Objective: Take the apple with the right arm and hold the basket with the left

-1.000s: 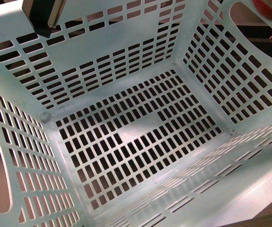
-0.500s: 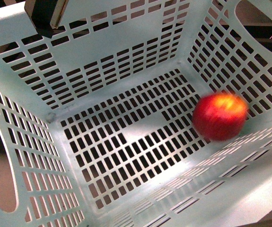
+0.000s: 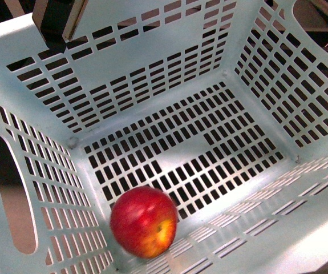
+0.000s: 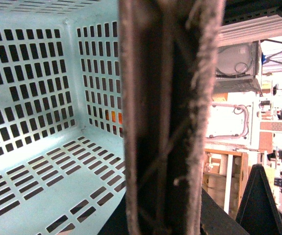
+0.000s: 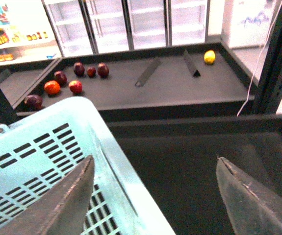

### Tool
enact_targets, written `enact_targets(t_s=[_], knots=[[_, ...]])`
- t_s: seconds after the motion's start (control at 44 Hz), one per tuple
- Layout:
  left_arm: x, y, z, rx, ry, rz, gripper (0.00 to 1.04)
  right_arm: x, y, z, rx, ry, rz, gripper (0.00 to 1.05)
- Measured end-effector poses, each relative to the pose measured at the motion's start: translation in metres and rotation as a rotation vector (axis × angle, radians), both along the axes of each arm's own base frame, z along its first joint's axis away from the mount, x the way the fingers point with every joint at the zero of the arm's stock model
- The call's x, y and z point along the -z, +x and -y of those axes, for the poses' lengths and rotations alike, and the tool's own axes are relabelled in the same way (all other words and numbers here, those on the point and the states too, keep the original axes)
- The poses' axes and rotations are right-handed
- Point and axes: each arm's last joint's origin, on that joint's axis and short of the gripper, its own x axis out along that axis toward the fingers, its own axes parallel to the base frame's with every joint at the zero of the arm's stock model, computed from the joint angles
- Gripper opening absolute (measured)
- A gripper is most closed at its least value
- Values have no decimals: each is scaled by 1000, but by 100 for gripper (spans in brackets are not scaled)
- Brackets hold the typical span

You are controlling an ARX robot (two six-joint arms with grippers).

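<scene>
We see apple (image 3: pixel 144 221) in basket (image 3: pixel 118 11) corner; our left fingers (image 3: pixel 52 20) clenched on basket rim; right fingers (image 5: pixel 64 205) spread, empty.

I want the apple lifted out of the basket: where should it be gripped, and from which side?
Grip the apple across its round middle, coming straight down through the open top. It lies in a floor corner of the basket, close to two walls, so a sideways approach is likely blocked.
</scene>
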Motion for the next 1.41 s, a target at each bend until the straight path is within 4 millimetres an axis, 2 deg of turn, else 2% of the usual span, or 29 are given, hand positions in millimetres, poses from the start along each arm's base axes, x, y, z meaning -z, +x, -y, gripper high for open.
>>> enact_targets(t_s=[0.205,0.409,0.659,1.159,1.409], knots=[[0,0,0,1,-1,-1,7,22,-15,12,5,-55,-5,34],[0,0,0,3,-4,-4,7,35,-26,19,5,-68,1,3],[0,0,0,3,-4,-4,7,47,-37,31,14,-71,-2,2],[0,0,0,3,-3,-3,7,61,-53,32,10,-71,16,2],[0,0,0,1,-3,-3,7,60,-59,32,11,-71,27,2]])
